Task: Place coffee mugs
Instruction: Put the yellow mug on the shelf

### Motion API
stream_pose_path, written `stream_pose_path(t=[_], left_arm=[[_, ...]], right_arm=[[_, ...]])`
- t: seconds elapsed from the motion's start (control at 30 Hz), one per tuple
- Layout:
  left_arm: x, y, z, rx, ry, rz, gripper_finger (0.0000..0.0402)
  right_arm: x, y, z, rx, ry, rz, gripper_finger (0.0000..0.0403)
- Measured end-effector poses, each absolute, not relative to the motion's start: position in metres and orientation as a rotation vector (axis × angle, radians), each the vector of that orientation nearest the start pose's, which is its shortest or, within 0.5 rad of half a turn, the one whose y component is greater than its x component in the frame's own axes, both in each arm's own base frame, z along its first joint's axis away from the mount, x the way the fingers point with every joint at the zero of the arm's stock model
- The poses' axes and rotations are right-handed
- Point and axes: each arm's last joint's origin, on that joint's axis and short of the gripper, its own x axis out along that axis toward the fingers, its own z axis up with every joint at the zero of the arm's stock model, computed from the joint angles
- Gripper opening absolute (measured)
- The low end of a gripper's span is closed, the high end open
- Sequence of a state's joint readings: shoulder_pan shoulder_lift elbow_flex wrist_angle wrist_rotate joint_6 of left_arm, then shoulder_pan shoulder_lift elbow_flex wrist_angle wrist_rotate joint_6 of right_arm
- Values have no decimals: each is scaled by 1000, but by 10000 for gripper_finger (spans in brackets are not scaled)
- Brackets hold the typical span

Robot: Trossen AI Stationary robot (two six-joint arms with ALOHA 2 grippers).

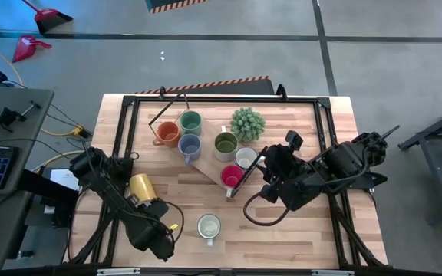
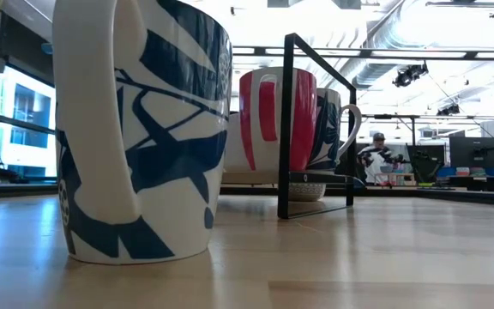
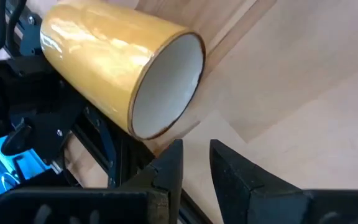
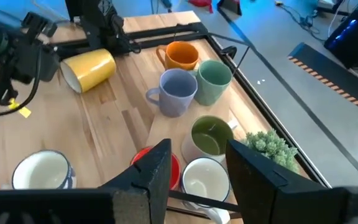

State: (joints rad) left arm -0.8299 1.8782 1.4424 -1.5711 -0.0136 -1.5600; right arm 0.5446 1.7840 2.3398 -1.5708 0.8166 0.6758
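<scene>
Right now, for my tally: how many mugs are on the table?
8: orange, green, blue-grey, olive, white and red clustered by the plant; yellow lying sideways at left; blue-patterned white alone. None seems hidden.

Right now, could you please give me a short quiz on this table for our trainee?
1. True or false: the yellow mug stands upright.
2. Which mug is nearest the plant? A orange, B olive, C yellow.
3. What does the right gripper hold?
Key: 1 false, it lies on its side. 2 B, the olive mug. 3 nothing; its jaws stand open.
</scene>
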Motion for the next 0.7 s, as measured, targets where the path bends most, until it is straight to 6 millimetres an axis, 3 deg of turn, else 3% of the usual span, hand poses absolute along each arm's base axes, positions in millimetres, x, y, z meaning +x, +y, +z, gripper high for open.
stream_pose_path(t=[0.37, 0.7], left_arm=[[216, -216, 216, -223, 1614, 915, 135], [197, -201, 186, -194, 1696, 1102, 145]], right_arm=[[275, 119, 466, 13, 716, -475, 138], [278, 114, 465, 35, 742, -460, 138]])
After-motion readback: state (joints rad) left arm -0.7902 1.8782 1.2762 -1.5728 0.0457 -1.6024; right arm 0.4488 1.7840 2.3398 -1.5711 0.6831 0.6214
